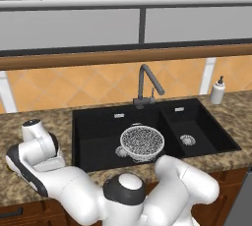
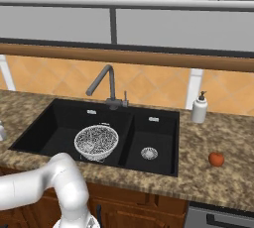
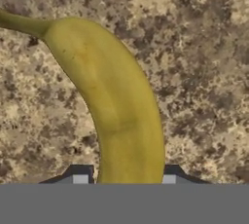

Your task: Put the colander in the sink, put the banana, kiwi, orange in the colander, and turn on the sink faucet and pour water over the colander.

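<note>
colander (image 1: 142,142) in sink (image 1: 98,144) large basin; pincer (image 3: 124,178) spread open astride banana (image 3: 114,106) (lying on table (image 3: 204,72)); orange (image 2: 216,159) right of sink.

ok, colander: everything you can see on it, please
The colander is a round white-grey wire-mesh bowl with a metal rim. It sits upright in the large basin of the black sink, near the divider, below and in front of the faucet. It looks empty; no water is running into it.
</note>
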Robot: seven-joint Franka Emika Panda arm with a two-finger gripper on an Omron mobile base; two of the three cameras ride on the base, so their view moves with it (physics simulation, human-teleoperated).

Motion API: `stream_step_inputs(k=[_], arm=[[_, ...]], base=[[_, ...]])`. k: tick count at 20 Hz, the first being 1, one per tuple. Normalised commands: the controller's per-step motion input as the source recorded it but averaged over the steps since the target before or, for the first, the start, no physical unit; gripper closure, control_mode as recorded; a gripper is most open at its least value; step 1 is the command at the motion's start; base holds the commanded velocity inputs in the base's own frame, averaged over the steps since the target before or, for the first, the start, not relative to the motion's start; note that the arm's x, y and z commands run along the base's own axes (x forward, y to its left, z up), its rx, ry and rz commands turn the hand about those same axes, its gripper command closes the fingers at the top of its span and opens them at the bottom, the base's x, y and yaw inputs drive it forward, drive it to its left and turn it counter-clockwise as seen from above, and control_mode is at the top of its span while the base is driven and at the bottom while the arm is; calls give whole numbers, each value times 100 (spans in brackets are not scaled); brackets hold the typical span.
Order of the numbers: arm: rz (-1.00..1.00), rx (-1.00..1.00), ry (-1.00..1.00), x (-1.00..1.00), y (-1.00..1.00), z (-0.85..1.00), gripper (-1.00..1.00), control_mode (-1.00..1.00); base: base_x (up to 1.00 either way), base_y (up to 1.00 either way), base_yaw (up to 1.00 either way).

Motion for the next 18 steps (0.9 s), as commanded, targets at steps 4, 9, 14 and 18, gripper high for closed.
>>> stream_step_inputs(k=[4,9,14,18], arm=[[0,0,0,0,-22,18,100,-100],[-3,0,0,0,-52,31,100,-100],[-5,0,0,0,-66,10,100,-100],[-4,0,0,0,-67,0,100,-100]], base=[[0,0,0],[0,0,0],[0,0,0],[0,0,0]])
